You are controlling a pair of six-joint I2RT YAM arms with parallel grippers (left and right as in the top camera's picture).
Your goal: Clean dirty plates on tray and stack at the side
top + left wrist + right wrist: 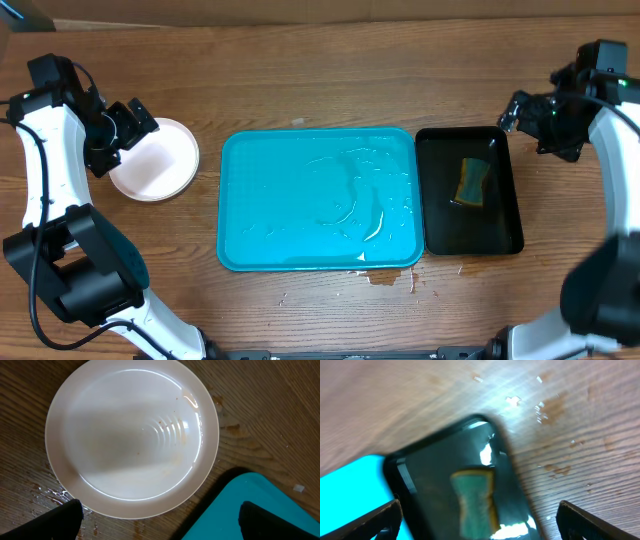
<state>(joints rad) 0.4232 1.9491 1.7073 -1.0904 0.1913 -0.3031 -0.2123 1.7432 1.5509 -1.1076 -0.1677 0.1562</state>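
Note:
A white plate (155,160) lies on the bare wood tabletop (300,80) left of the turquoise tray (250,230). In the left wrist view the plate (132,435) is wet, with faint reddish specks near its rim. I cannot tell whether other plates lie beneath it. The tray holds no plates, only water streaks; its corner shows in the left wrist view (235,510). My left gripper (135,120) is open and empty, well above the plate's far-left edge (160,515). My right gripper (520,110) is open and empty, above the table by the black tray's far-right corner.
A narrow black tray (500,235) with a green-yellow sponge (472,180) stands right of the turquoise tray; both show in the right wrist view (425,475), the sponge (475,497) inside. Water drops (385,278) lie on the table by the turquoise tray's front edge.

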